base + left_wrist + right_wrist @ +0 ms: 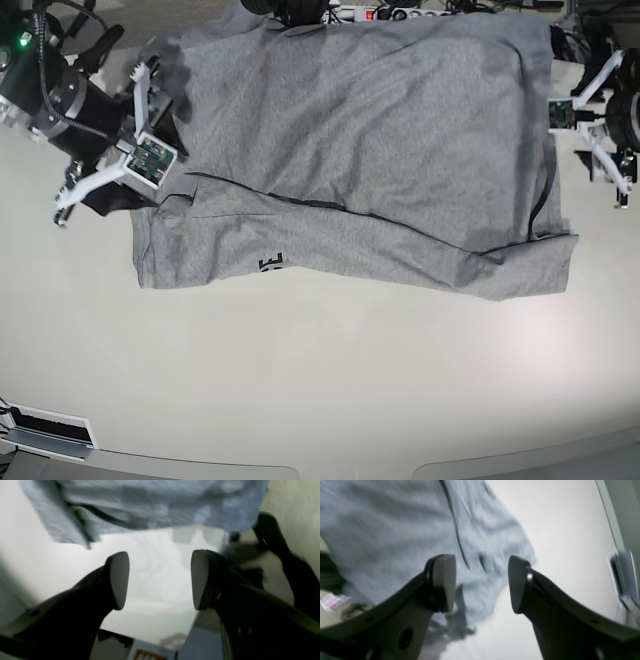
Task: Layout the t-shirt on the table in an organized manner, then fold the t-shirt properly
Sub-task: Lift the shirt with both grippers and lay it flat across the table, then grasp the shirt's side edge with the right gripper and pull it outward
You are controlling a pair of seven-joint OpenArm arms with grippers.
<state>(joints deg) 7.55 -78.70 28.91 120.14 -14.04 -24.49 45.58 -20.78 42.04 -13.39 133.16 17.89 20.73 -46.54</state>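
Heather-grey cotton t-shirt (360, 150) lies spread on the glossy off-white tabletop (320, 390), its lower edge doubled over, with black lettering showing at the fold. Judged step: 1st fold laid, cloth released. Both the left gripper (160, 580) and the right gripper (481, 582) hold their jaws open and empty, 1 at each side edge. The next move calls for regrasping the edges for a 2nd fold.

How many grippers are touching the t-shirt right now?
0. The left gripper hangs open off the t-shirt's edge; the right gripper hangs open above its other side.
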